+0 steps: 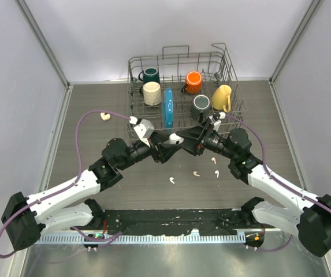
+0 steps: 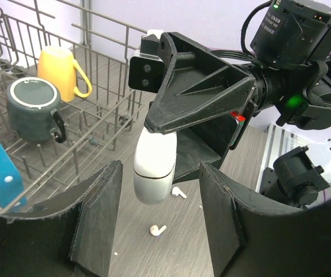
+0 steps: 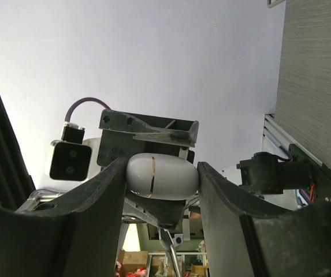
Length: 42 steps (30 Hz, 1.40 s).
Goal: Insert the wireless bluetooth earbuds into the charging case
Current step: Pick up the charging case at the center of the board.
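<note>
Though half hidden from above, the white egg-shaped plastic charging case (image 2: 153,167) sits clamped in the right claw (image 3: 161,174). Empty, the left claw (image 2: 160,176) gapes near it.

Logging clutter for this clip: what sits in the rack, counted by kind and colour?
Green mug: 1
Cream mug: 1
Orange mug: 1
Yellow mug: 1
Grey mug: 1
Blue plate: 1
Total: 6

Both my arms stretch to mid-bench, nose to nose: left gripper (image 2: 160,170) spread wide, right gripper (image 3: 162,167) pinching the charging case (image 1: 175,138).
</note>
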{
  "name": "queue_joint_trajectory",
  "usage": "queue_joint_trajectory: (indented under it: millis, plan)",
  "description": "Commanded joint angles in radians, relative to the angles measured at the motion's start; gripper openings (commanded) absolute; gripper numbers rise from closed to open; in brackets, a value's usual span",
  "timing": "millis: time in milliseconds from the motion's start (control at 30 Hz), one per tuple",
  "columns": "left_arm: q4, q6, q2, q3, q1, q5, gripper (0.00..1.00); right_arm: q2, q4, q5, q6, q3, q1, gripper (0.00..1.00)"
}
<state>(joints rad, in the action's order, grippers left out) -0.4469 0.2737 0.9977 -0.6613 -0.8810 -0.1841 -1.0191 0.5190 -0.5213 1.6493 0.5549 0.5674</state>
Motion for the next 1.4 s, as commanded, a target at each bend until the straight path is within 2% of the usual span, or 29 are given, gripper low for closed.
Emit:
queue_joint_trajectory:
  millis: [0,267,733,900,1067,1133,1200,1367]
  plan:
    - [-0.160,0.061,0.013,0.037,-0.004,-0.017,0.60,0.027,0.088,0.011,0.012,0.000,0.003,0.14]
    - [-0.389,0.067,0.062,0.114,-0.010,0.001,0.57,0.019,0.148,0.001,0.047,-0.015,0.006,0.13]
    - [-0.458,0.051,0.085,0.111,-0.024,0.046,0.51,0.007,0.170,-0.006,0.063,-0.029,0.005,0.13]
    - [-0.460,0.053,0.099,0.108,-0.026,0.046,0.40,0.004,0.183,-0.011,0.067,-0.029,0.005,0.13]
    - [-0.464,0.058,0.113,0.101,-0.027,0.040,0.34,-0.007,0.208,-0.022,0.076,-0.030,0.006,0.13]
    - [-0.469,0.058,0.113,0.101,-0.030,0.049,0.35,-0.006,0.207,-0.019,0.078,-0.032,0.006,0.13]
    - [-0.469,0.056,0.108,0.100,-0.032,0.052,0.42,-0.003,0.205,-0.014,0.076,-0.038,0.006,0.13]
    - [-0.469,0.050,0.102,0.095,-0.033,0.060,0.47,0.005,0.196,-0.009,0.073,-0.047,0.006,0.13]
